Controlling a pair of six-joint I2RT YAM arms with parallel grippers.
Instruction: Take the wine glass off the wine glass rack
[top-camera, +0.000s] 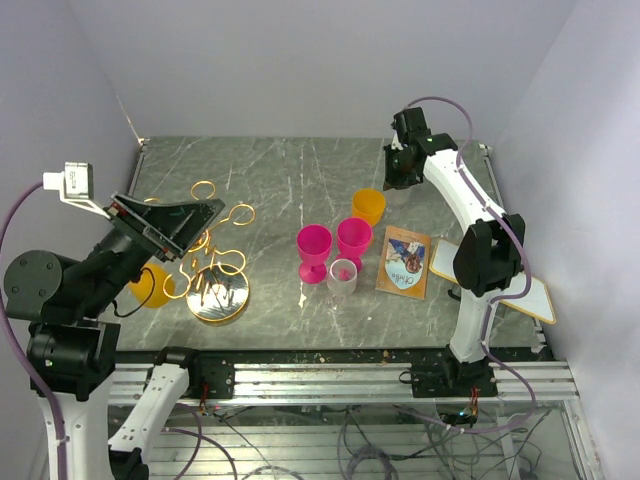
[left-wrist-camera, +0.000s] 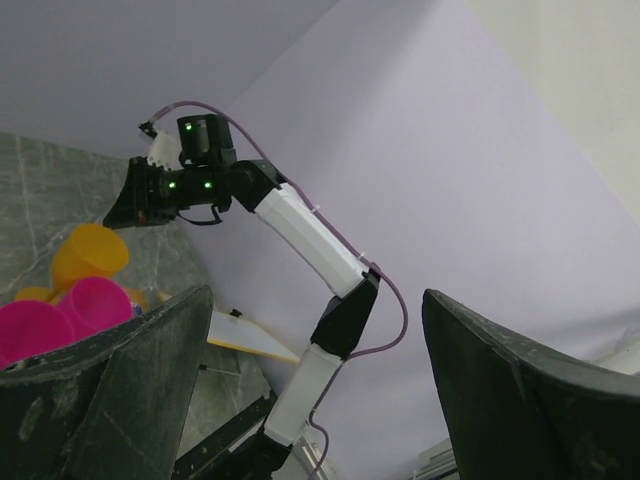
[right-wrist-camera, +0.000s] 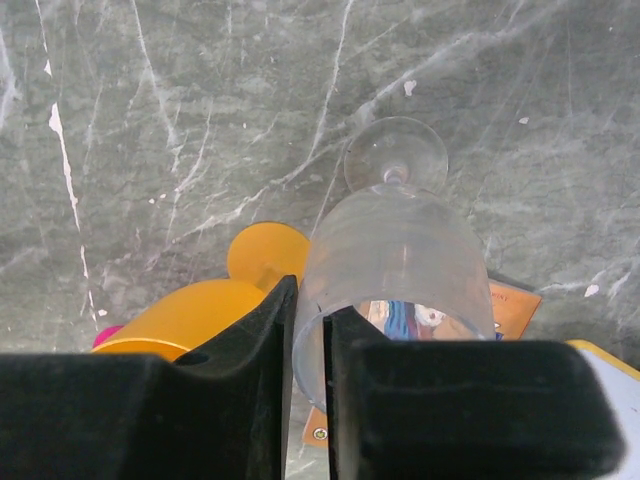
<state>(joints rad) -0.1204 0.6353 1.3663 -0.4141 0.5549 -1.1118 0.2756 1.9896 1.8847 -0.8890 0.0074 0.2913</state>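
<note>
The gold wire wine glass rack (top-camera: 218, 296) stands on its round disc base at the front left, its loop-ended arms (top-camera: 238, 213) spread out and empty. My right gripper (right-wrist-camera: 310, 300) is shut on the rim wall of a clear wine glass (right-wrist-camera: 400, 250), one finger inside the bowl and one outside. The glass's foot (right-wrist-camera: 395, 155) points at the marble table far from the rack. In the top view the right gripper (top-camera: 400, 178) is a little right of centre. My left gripper (top-camera: 203, 216) is open and empty, raised over the rack's arms and aimed sideways at the right arm (left-wrist-camera: 300, 230).
Two pink goblets (top-camera: 313, 246) (top-camera: 354, 238), an orange goblet (top-camera: 368, 206) and a small clear cup (top-camera: 342, 276) stand mid-table. A printed card (top-camera: 405, 262) lies beside them. An orange cup (top-camera: 152, 286) sits left of the rack. A white board (top-camera: 530, 296) lies at the right edge.
</note>
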